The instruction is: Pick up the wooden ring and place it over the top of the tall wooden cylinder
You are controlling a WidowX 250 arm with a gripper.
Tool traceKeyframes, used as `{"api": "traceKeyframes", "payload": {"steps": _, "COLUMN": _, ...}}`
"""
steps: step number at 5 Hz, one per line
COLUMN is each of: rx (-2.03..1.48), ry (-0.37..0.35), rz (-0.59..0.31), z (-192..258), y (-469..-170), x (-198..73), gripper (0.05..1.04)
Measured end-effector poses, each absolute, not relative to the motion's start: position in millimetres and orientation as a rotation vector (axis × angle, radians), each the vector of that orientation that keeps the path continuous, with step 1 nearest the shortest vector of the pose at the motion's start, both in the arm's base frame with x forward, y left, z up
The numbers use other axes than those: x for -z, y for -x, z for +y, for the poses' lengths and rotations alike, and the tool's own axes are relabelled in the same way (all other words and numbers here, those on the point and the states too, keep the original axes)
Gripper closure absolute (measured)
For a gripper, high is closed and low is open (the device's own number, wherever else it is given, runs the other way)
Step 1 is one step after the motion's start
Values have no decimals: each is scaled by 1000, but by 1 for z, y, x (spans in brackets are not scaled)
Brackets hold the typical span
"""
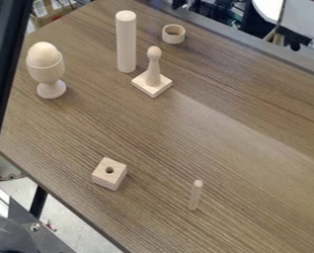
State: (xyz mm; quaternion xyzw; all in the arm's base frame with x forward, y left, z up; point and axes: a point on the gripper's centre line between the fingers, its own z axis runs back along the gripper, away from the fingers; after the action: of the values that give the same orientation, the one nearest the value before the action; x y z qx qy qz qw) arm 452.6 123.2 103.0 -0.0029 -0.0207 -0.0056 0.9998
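A wooden cube with a round hole in its top (109,173) rests on the brown table near its lower left edge. To its right a short thin wooden peg (196,195) stands upright. Farther up, a wooden cup holding an egg shape (47,70) stands at the left. A tall wooden cylinder (126,42) is upright at the top, and just below and right of it is a pawn-like piece on a square base (153,74). A small wooden ring (174,34) lies to the right of the cylinder's top.
The wood-grain table (252,163) has its near edge running diagonally down the lower left. A black bar (5,64) crosses the upper left corner. Dark metal equipment (27,232) is at the lower left, and a grey rail (252,47) borders the table's far side.
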Motion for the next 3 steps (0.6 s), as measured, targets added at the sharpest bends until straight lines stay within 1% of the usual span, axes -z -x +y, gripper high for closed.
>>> {"api": "traceKeyframes", "payload": {"steps": 1, "rx": 11, "ry": 19, "rz": 6, "z": 123, "y": -451, "x": -81, "gripper": 85}}
{"api": "traceKeyframes", "payload": {"steps": 2, "rx": 16, "ry": 34, "rz": 30, "z": 121, "y": -450, "x": -67, "gripper": 85}}
{"api": "traceKeyframes", "payload": {"steps": 3, "rx": 21, "ry": 31, "rz": 20, "z": 122, "y": -452, "x": -67, "gripper": 85}}
